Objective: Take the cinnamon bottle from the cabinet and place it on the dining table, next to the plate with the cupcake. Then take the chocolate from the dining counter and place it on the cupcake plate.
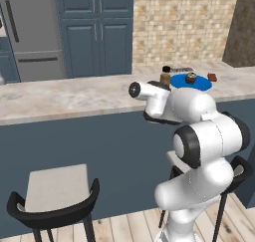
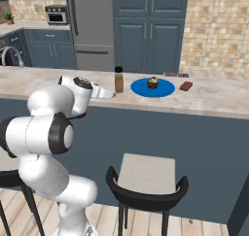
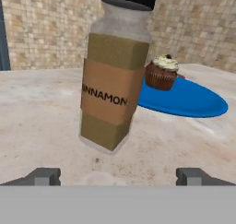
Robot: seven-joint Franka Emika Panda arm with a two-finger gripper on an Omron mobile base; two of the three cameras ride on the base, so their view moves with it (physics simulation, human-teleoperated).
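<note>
**Entry: cinnamon bottle set down, chocolate pending**

Item one, the cinnamon bottle: we are finding it upright on the dining table, just beside the plate on its left as the right base view shows it, and apart from the rim. We are judging the first half of the task as good as done.

Item two, the end effector: we are seeing its fingertips spread wide on either side of the bottle's foot in the hand view, touching nothing. It is released and carrying nothing, and it is facing the bottle's label from close by.

Item three, the cupcake: it is sitting near the middle of the plate, with bare blue all round it.

Item four, the chocolate: it is lying flat on the table just beyond the plate's far side from the bottle, near the rim but off it.

Step in hand, as we are reading it: letting go of the bottle and turning to the chocolate.

Next move, as we are judging it: we are needing to draw the end effector straight back so neither finger clips the bottle, then carry it over the plate and cupcake to the chocolate, coming down on that low block from above.
</note>
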